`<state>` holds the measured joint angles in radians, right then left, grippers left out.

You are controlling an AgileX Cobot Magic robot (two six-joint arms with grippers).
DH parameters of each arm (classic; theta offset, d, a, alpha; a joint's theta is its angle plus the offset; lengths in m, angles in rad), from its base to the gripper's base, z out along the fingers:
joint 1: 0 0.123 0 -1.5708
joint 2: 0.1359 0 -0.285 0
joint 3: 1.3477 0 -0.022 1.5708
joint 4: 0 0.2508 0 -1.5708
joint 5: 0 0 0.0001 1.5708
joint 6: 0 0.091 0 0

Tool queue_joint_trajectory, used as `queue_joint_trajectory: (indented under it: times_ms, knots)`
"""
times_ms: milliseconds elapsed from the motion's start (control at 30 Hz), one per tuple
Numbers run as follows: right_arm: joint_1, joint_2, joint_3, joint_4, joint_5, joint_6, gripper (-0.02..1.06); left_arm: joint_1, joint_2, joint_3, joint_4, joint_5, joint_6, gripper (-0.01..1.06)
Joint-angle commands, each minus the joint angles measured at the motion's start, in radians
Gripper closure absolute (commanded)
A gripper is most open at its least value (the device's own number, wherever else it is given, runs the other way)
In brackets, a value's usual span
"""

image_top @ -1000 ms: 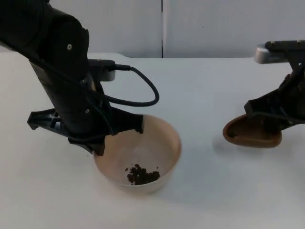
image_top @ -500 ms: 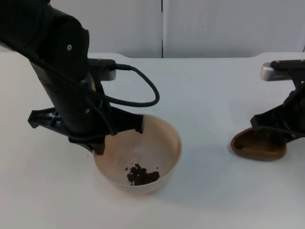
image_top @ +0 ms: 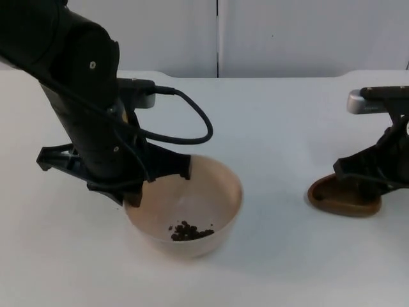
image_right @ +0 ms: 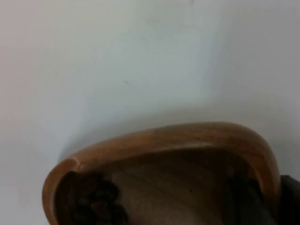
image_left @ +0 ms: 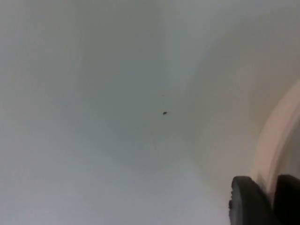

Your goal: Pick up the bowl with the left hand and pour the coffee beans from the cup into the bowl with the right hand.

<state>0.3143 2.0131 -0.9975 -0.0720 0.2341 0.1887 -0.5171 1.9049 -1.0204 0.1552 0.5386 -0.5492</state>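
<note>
A cream bowl sits left of centre, and my left gripper is opening at its left rim. A small heap of coffee beans lies in the bowl's bottom. In the left wrist view the bowl's rim runs between the left gripper fingertips. At the right, my right gripper is shut on the rim of a brown wooden cup. The cup is nearly level, mouth up, low over the table. The right wrist view shows the cup with a few beans inside.
The white table stretches between the bowl and the cup and ends at the grey partition wall behind. A tiny dark speck lies on the table near the bowl.
My right gripper has carried the cup to the right and lower, away from the bowl. The bowl has shifted very slightly at the left gripper.
</note>
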Motion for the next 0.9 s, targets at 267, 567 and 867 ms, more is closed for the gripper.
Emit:
queue_joint_trajectory:
  times_ms: [267,567,867]
  knots:
    - [-0.004,0.007,0.005,-0.005,-0.007,0.010,0.39,-0.001,0.001,0.000,0.002,-0.027,0.002,0.30]
    - [-0.004,-0.041,0.005,-0.005,-0.014,0.010,0.28,-0.001,-0.022,-0.002,0.012,-0.029,0.002,0.28]
    - [-0.002,-0.246,0.005,-0.005,0.047,-0.003,0.28,-0.001,-0.141,-0.002,0.012,-0.035,0.002,0.28]
